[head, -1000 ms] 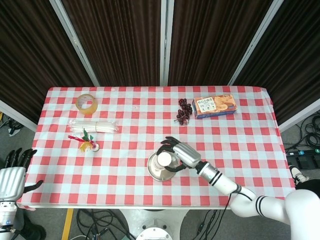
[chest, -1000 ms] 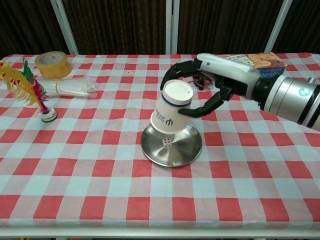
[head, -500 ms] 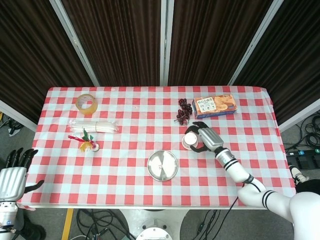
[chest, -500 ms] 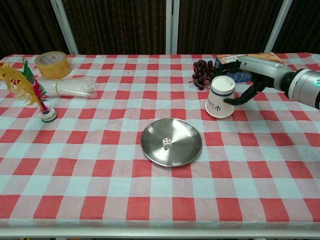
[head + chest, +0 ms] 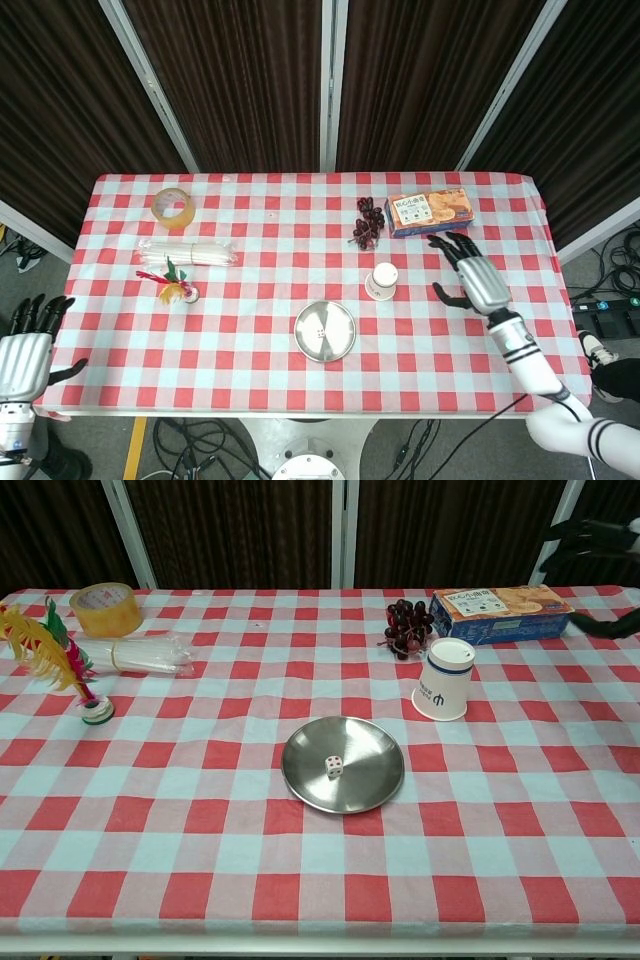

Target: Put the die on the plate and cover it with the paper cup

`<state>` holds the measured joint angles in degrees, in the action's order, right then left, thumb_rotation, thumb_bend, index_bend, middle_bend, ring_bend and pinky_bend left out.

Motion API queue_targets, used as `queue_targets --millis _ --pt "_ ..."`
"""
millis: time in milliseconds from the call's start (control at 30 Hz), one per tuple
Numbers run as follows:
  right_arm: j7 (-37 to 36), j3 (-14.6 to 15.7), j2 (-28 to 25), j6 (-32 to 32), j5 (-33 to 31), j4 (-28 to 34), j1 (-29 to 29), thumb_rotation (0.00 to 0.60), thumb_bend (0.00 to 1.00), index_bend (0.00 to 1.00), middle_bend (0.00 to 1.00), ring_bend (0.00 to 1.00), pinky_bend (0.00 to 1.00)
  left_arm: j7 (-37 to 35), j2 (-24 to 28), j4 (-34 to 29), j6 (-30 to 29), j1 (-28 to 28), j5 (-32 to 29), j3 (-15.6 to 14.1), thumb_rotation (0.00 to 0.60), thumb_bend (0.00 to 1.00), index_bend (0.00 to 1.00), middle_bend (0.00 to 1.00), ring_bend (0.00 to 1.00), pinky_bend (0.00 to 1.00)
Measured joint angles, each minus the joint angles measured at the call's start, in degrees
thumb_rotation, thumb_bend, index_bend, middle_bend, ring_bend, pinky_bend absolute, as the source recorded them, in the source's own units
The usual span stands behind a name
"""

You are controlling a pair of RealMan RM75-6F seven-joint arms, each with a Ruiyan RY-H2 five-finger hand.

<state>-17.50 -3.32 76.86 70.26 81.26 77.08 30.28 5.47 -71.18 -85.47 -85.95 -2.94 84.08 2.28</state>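
Two hands show, and neither holds anything. The right hand hangs over the checked tablecloth with fingers spread and empty, well apart from the paper cup, which stands upside down on the cloth just in front of the bunch of dark grapes. Bare cloth lies between that hand and the cup. The left hand sits off the table past its near left corner, fingers apart and empty.

The die lies uncovered on the steel plate, near the plate's middle. The plate rests toward the near edge of the table, with open cloth all round it and a clear gap to the cup.

Along the far side lie a biscuit box, just beside the grapes, and a roll of tape. A bundle of white straws in a clear wrapper and a feather shuttlecock sit close to the left edge.
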Motion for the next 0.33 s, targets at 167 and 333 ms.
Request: queue_targets --millis 167,333 --pt "7.12 2.4 -6.91 10.66 -0.07 8.91 -9.73 0.6 0.33 0.11 0.16 0.0 0.01 2.55 -1.23 0.69 -0.2 -0.47 -0.16 0.58 0.6 0.0 0.14 0.13 0.02 0.02" --pt "8.82 5.73 -11.57 18.65 2.46 13.59 -17.78 0.6 0.33 0.11 0.15 0.0 0.0 3.58 -1.6 0.4 -0.41 -0.87 0.25 0.75 0.6 0.0 0.14 0.13 0.02 0.02"
